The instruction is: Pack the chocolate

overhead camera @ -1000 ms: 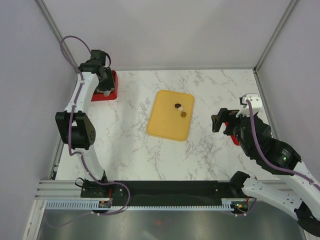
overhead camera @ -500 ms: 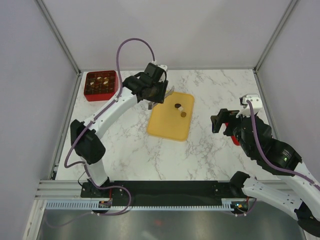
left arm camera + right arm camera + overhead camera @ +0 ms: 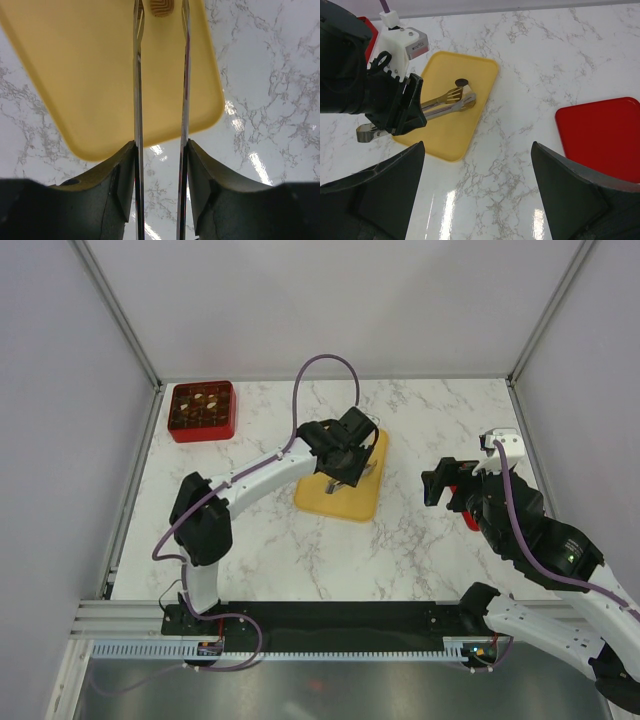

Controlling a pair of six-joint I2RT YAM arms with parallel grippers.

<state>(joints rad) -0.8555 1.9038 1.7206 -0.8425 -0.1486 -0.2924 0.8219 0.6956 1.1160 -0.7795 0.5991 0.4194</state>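
My left gripper (image 3: 161, 150) is shut on a pair of metal tongs (image 3: 137, 90) and hangs over the yellow tray (image 3: 340, 500). The tong tips straddle a light brown ridged chocolate (image 3: 162, 6) without pinching it. From the right wrist, the tongs (image 3: 447, 105) reach to the tray's middle, just short of a dark round chocolate (image 3: 461, 82). The red box (image 3: 202, 410) at the far left holds several chocolates in its grid. My right gripper (image 3: 440, 483) stands open and empty to the right of the tray.
A flat red lid (image 3: 605, 137) lies on the marble table under the right arm. The left arm (image 3: 250, 480) stretches diagonally from the near left to the tray. Metal frame posts mark the table's left and right edges.
The left arm has swung from the red box at the far left across to the yellow tray, carrying the tongs. The right arm has not moved.
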